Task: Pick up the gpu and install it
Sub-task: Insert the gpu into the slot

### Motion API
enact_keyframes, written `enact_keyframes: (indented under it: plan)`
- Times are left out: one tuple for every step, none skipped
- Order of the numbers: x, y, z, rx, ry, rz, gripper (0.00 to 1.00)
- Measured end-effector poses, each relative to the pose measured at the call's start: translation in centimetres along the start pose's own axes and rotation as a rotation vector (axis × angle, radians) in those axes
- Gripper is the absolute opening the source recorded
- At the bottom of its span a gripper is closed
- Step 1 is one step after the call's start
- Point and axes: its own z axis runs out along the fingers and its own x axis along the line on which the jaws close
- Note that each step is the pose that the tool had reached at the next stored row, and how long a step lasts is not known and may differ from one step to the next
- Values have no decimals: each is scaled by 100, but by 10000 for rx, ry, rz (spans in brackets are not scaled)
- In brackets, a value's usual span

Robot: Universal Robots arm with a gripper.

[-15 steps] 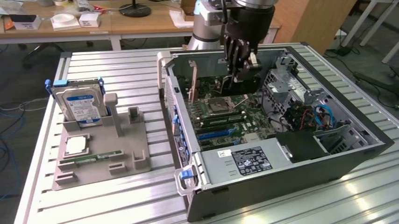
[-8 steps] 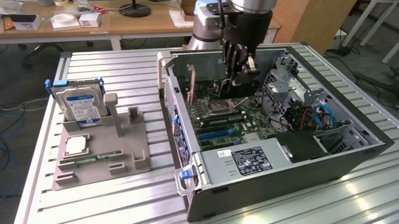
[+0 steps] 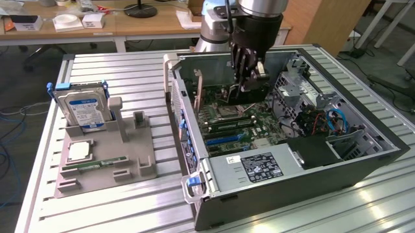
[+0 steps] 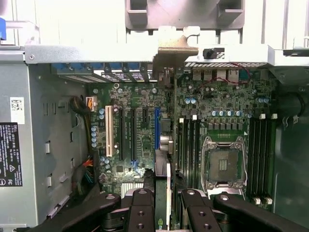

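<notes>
At the exterior view's left, a grey fixture [image 3: 139, 167] is set on the worktop [image 3: 129, 208]. In it a hard drive [image 3: 83, 110] is propped upright in a cradle and a RAM stick [image 3: 96, 164] is laid flat in a groove, presumably so that each part is offered in a known pose.

Further right, the computer case [image 3: 292, 194] is laid on its side with the panel off, so that the motherboard [image 4: 145, 140] can be reached from above.

The end effector [image 3: 250, 92] is found inside the case, above the board. The gpu [image 4: 167, 169] is pinched between its fingers by the upper edge. The card is held upright and edge-on, a pose in which its lower edge can be met by a slot.

In the wrist view the card is seen as a thin strip running across the board, just beside the blue slot [image 4: 157, 128]. Its metal bracket [image 4: 176, 50] is held up near the rear wall of the case, to the side of the expansion openings. The card is judged to be not yet lined up with its slot. It is not yet seated.
</notes>
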Motion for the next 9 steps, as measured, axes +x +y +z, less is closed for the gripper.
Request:
enact_keyframes:
  plan:
    - [3, 2, 4, 0, 0, -1, 26]
    - [8, 5, 6, -1, 2, 0, 26]
    - [12, 8, 7, -2, 3, -1, 26]
    - [16, 10, 9, -2, 3, -1, 26]
    - [20, 12, 13, -1, 2, 0, 26]
    - [23, 14, 16, 0, 0, 0, 26]
    - [26, 16, 20, 0, 1, -1, 26]
    - [43, 25, 38, -1, 3, 0, 26]
    - [127, 51, 198, -1, 3, 0, 26]
